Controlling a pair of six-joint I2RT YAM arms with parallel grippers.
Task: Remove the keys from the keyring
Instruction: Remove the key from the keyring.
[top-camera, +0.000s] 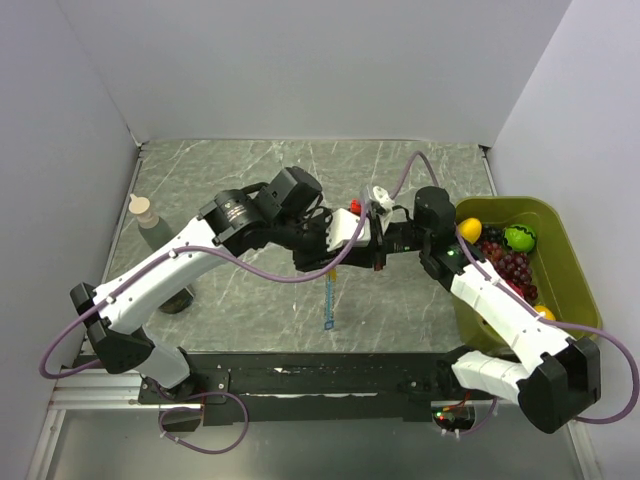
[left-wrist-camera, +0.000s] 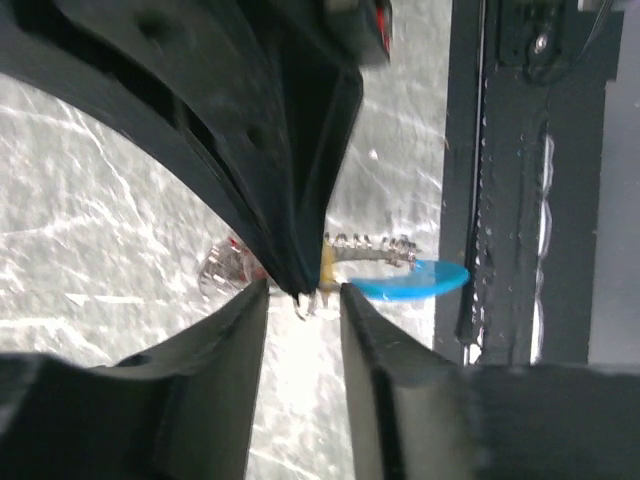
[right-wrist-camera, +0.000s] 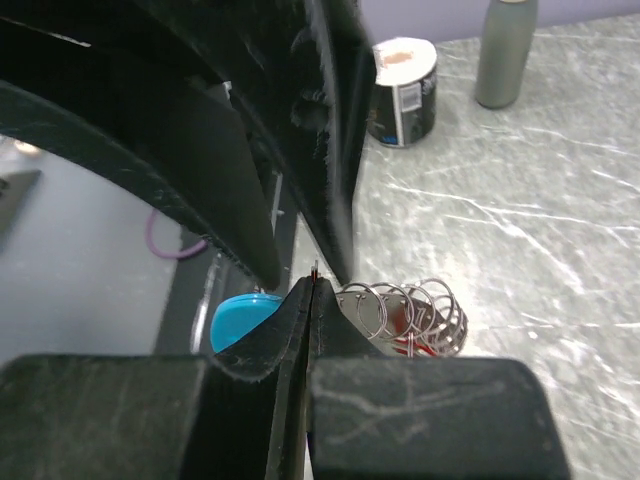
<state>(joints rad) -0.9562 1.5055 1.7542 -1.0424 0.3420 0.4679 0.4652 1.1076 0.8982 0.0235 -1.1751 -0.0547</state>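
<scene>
The left arm (top-camera: 165, 268) and right arm (top-camera: 500, 300) have white links, black joints, black jaws, purple cables (top-camera: 255, 268).

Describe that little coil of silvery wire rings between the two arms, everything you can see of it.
The silvery wire keyring is a short row of thin, shiny metal loops overlapping like a spring, lying sideways over the grey marbled table. A red piece shows through its loops, and a round blue tag sits just beyond its left end. The right gripper, shut, meets that left end; whether it pinches a loop is hidden.
</scene>
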